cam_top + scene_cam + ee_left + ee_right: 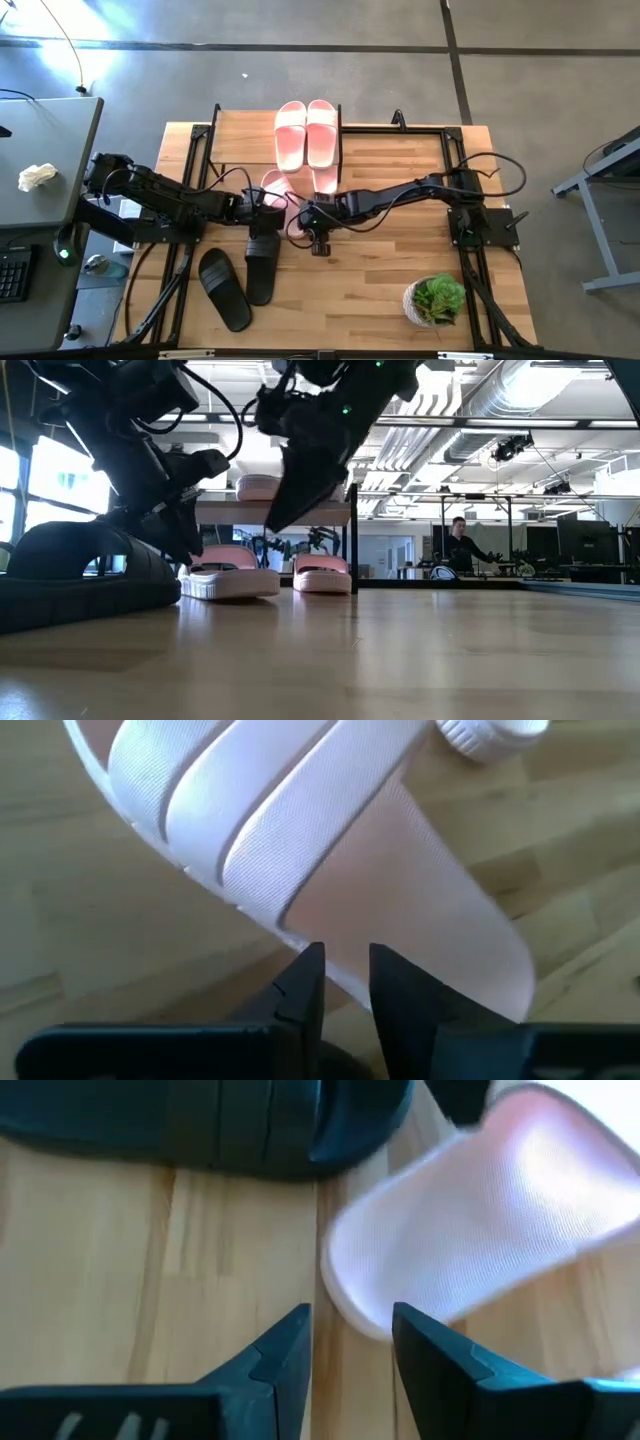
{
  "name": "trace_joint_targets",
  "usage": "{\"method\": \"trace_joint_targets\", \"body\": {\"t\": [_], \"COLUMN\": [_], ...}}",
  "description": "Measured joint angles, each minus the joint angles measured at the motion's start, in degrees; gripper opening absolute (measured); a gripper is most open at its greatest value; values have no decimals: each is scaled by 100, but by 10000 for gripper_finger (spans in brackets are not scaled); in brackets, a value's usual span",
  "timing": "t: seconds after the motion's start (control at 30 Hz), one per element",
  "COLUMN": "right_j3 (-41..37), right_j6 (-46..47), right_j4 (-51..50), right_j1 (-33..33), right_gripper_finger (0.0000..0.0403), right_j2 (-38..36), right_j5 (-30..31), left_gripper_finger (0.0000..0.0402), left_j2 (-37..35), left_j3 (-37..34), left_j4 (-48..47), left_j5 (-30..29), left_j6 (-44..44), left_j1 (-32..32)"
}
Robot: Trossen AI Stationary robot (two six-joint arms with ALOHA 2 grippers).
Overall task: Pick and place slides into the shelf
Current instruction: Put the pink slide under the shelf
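Slide (272, 190): pale pink, long axis front-to-back on bench (380, 290), no readable writing | left hand (252, 205): narrowed on its edge | right hand (305, 213): part-open, empty

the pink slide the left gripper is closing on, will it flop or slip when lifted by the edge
The pink slide looks like thick moulded foam, so it should stay fairly stiff and light. The left gripper has its fingers at the thin sole edge, so the slide may tilt or swing. Its ribbed strap and finely textured sole suggest reasonable friction, not much slipping.
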Motion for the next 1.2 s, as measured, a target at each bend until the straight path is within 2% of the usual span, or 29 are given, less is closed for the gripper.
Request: {"method": "trace_joint_targets", "body": {"t": [0.17,0.33,0.47,0.57,0.7,0.9,1.2], "right_j3": [-138,-978,-1711,-2067,-2222,-2240,-2238], "right_j6": [38,393,740,1094,1373,1523,1568], "right_j4": [-583,356,1469,2031,2476,2727,2778], "right_j1": [-56,-136,-154,-153,-188,-199,-200], "right_gripper_finger": [120,67,10,11,6,2,0], "right_j2": [-33,-130,-301,-357,-365,-354,-228], "right_j5": [60,-133,-107,296,575,625,376], "left_gripper_finger": [46,15,3,8,5,3,1], "left_j2": [-245,-749,-754,-586,-325,34,759], "left_j3": [-2,0,-48,-216,-494,-529,-525], "left_j4": [-857,-1659,-1805,-1522,-543,269,1403], "left_j5": [288,1,-138,-121,-79,-195,180], "left_j6": [22,-169,-259,-408,-406,-263,191], "left_j1": [-47,-346,-361,-212,-51,127,501]}}
